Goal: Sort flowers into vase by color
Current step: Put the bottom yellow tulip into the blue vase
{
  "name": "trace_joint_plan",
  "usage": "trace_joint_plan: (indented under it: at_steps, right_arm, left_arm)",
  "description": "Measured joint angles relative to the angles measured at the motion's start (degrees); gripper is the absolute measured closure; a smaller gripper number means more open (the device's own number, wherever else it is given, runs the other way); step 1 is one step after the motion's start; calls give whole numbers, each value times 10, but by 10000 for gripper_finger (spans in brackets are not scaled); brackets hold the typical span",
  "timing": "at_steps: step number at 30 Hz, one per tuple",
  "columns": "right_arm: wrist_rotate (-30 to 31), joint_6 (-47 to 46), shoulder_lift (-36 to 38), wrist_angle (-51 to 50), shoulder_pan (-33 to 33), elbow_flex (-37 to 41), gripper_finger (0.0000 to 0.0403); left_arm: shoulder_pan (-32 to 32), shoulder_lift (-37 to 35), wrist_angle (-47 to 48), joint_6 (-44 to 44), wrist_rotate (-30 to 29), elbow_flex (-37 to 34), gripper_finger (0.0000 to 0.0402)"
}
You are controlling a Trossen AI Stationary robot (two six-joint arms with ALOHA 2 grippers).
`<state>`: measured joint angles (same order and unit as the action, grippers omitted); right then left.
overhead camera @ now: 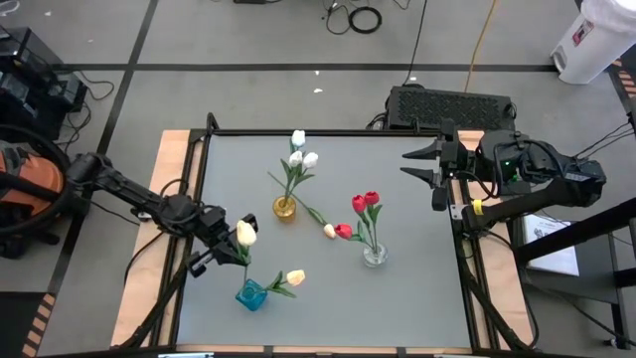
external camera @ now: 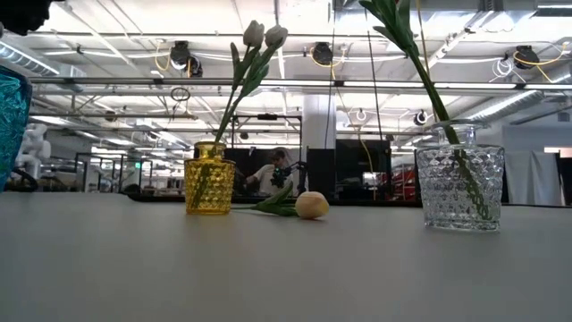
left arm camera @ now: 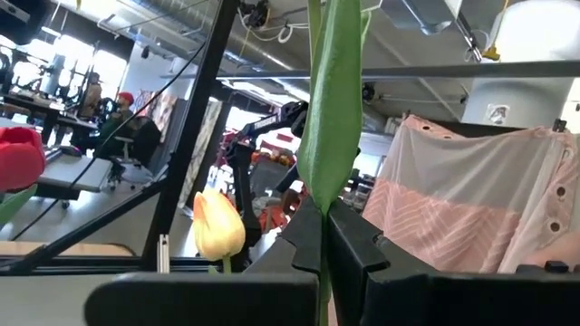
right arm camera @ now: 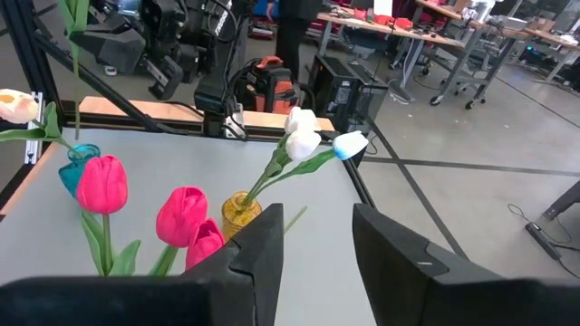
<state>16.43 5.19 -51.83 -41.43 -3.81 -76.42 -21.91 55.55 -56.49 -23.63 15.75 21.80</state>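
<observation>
Three small glass vases on a grey table [overhead camera: 397,298], seen from above: a yellow faceted vase [overhead camera: 285,208] just above centre frame, a clear faceted vase [overhead camera: 375,255] to its lower right, a teal square vase [overhead camera: 251,294] at lower left of the tabletop.

In the yellow vase, three white artificial tulips [overhead camera: 299,155] on thin green stems, leaning toward the top of the frame. In the clear vase, three red tulips [overhead camera: 365,202], two upright and one leaning left. In the teal vase, one pale yellow tulip [overhead camera: 295,277] tilting right.

Between the yellow and clear vases, flat on the table, one loose tulip: a pale yellow one [overhead camera: 329,231].

Left gripper [overhead camera: 225,243] at lower left of the high view, just above the teal vase, clamped shut on the green stem of another pale yellow tulip [overhead camera: 246,233], head raised above the fingers; in the left wrist view, stem and leaf [left arm camera: 332,109] pinched upright between the dark fingers.

Right gripper [overhead camera: 422,167] at the upper right edge of the table, well apart from all flowers, fingers spread, nothing between them.
</observation>
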Motion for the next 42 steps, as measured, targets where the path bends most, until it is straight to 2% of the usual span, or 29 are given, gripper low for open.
trace_joint_plan:
  at_steps: [19, 42]
  right_arm:
    - [0, 0, 0, 0, 0, 0, 277]
    - [0, 0, 0, 0, 0, 0, 277]
  left_arm:
    - [1, 40, 7, 17, 0, 0, 394]
    - [1, 41, 52, 30, -4, 0, 388]
